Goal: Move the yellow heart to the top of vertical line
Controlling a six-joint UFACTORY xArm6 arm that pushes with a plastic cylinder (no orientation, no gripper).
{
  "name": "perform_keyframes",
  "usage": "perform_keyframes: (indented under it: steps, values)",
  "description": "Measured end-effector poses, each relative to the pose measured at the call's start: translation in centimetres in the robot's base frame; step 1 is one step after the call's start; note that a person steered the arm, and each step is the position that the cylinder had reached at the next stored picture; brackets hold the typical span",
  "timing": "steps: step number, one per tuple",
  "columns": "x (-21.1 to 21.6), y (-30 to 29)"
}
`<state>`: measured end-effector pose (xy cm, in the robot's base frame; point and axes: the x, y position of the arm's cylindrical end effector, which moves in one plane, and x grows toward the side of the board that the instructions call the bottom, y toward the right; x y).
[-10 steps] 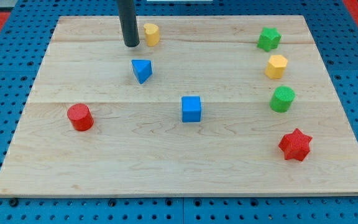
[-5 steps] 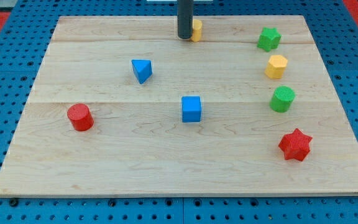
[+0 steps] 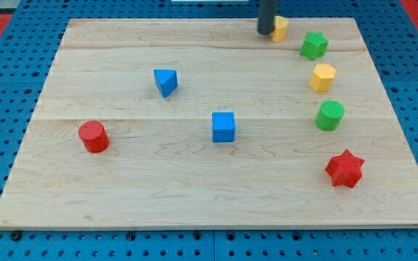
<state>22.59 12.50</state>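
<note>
The yellow heart (image 3: 280, 28) lies near the board's top edge, right of centre, partly hidden by my rod. My tip (image 3: 266, 32) touches its left side. Just right of the heart begins a vertical line of blocks along the view's right: a green star (image 3: 313, 45), a yellow hexagon (image 3: 323, 77), a green cylinder (image 3: 330, 115) and a red star (image 3: 345, 168). The heart sits up and to the left of the green star, a small gap apart.
A blue triangle (image 3: 165, 82) lies left of centre, a blue cube (image 3: 223, 127) at the middle and a red cylinder (image 3: 93, 136) at the left. The wooden board (image 3: 122, 188) rests on a blue pegboard.
My tip has moved right along the top edge, pushing the yellow heart from the upper left-centre to close beside the green star.
</note>
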Motion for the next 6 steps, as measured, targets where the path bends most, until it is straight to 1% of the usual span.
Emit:
perform_keyframes:
  steps: [2,3,5,6]
  values:
    - [0.0,4.2]
    - [0.4,-1.8]
    - [12.3,-11.7]
    - [17.7,-14.4]
